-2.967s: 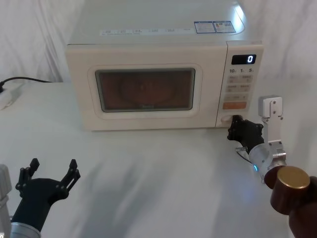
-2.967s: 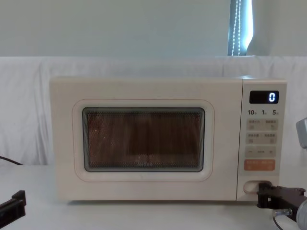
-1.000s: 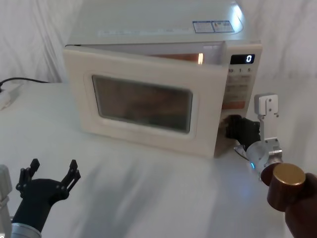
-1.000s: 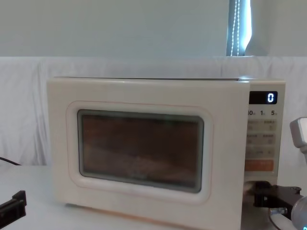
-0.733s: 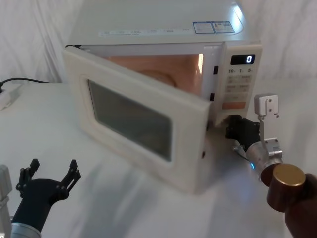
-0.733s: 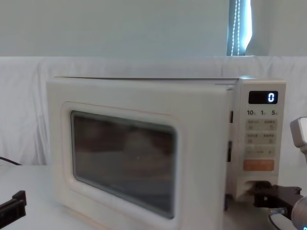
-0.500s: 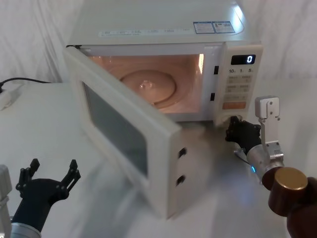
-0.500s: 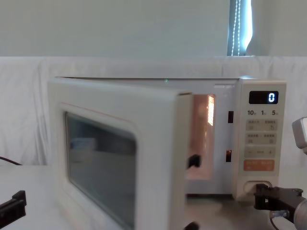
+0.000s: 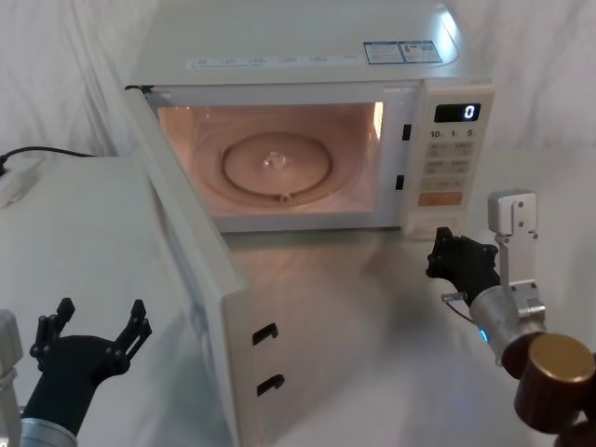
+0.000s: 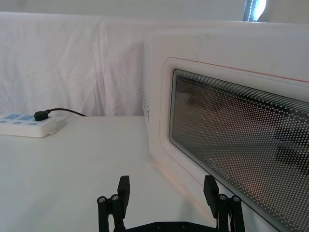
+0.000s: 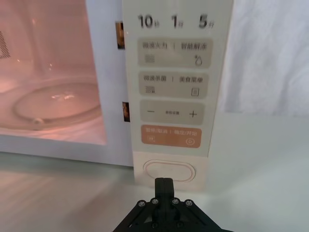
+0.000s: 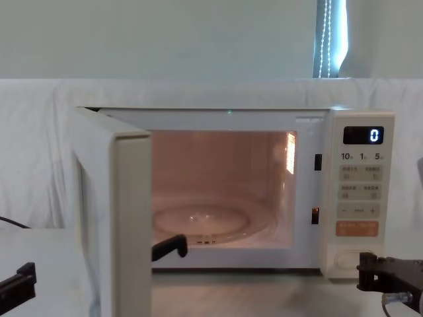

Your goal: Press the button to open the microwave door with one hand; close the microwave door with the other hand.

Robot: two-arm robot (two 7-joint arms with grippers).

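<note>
With the microwave door [image 9: 200, 289] swung wide toward the robot's left and the lit cavity of the microwave [image 9: 279, 172] bare, 1st half looks done; closing w/ the other arm left. Right gripper [image 9: 453, 256], fingers together, just off the button [image 11: 170, 170] at the panel's bottom, apart from it; left gripper [image 10: 169, 203], jaws apart, low beside the door's outer face, not touching. Power strip [image 10: 26, 126] & cable well off to the left, nothing in the door's swing path.
</note>
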